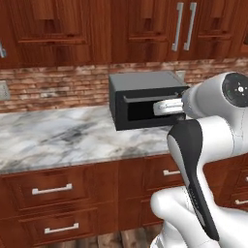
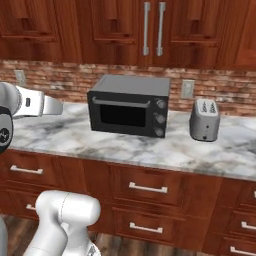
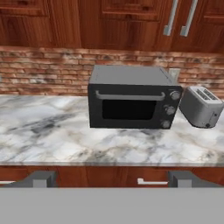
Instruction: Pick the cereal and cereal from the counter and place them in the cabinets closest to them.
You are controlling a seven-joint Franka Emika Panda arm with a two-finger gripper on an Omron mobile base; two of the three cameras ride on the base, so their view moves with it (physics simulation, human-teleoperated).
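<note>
The gripper (image 3: 112, 179) hangs back from the counter (image 3: 52, 131), its two dark fingertips (image 3: 41, 178) spread wide with nothing between them, a released and empty hand looking level across the marble at the far wall. That stance reads as a survey pose rather than a reach: held off the worktop edge, the hand camera takes in a broad stretch of it. A dark toaster oven stands toward the far side of the counter against the brick backsplash (image 3: 43, 70), door shut, and a silver toaster (image 3: 201, 106) sits just beside it to the right, apart from it. Above them run the cabinets (image 3: 65, 22), their doors closed, two silver handles (image 3: 179, 17) marking a pair above the toaster oven. Neither cereal box can be made out on the stretch of marble visible here (the bare left part of the worktop carries only veining), so where they stand cannot be told. My judgement is that the task is at its start, nothing picked, and the next step is likely finding the boxes, perhaps by moving the base along the counter.
</note>
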